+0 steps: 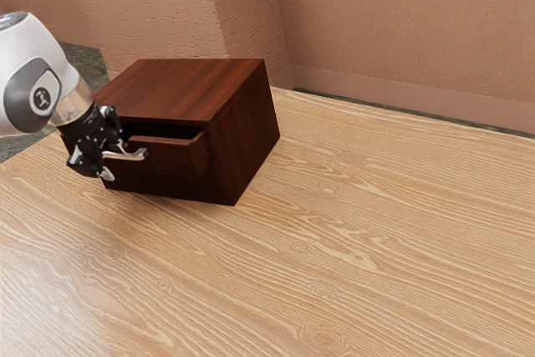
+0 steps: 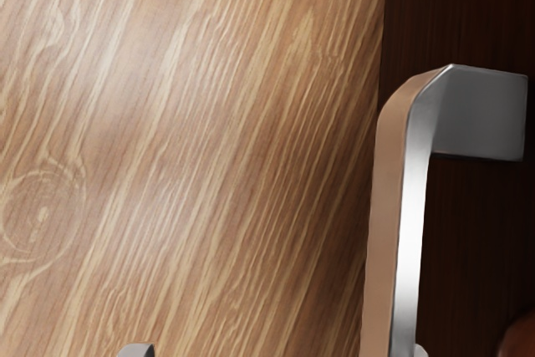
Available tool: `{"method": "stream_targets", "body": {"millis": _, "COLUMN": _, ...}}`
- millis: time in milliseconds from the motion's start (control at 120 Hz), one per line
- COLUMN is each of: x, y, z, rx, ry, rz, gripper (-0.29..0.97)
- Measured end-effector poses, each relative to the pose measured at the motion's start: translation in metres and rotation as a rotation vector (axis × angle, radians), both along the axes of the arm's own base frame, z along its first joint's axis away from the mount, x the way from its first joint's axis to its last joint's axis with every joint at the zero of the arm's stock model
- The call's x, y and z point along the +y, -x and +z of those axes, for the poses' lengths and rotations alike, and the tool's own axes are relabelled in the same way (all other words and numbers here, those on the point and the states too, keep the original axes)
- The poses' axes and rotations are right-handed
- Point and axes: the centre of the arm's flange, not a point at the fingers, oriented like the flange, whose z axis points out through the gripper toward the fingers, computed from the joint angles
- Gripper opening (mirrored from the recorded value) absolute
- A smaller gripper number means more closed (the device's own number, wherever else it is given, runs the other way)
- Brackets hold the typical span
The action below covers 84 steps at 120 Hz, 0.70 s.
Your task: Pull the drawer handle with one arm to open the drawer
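Note:
A dark wooden cabinet (image 1: 201,89) stands on the table at the exterior view's left. Its drawer (image 1: 171,156) is slid a little way out of the body, leaving a gap under the top. A silver bar handle (image 1: 129,154) sticks out of the drawer front. My black gripper (image 1: 94,165) points down over that handle and is open, straddling the bar. In the wrist view the handle (image 2: 401,223) runs close past the hand beside the dark drawer front (image 2: 476,39). One fingertip (image 2: 136,349) stands well apart from the bar on the side away from the drawer.
The cabinet rests on a light wooden table (image 1: 334,248) with wide free surface toward the exterior view's right and front. Pink walls (image 1: 401,14) close off the back. A strip of dark floor (image 1: 84,60) lies behind the cabinet at the left.

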Motion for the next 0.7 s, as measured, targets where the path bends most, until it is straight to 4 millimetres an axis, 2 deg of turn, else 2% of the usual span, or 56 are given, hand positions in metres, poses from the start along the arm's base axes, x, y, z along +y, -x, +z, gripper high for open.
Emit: {"method": "stream_targets", "body": {"millis": 700, "x": -0.013, "y": 0.051, "z": -0.004, "rx": -0.001, "ry": -0.013, "rz": 0.039, "gripper": 0.31}}
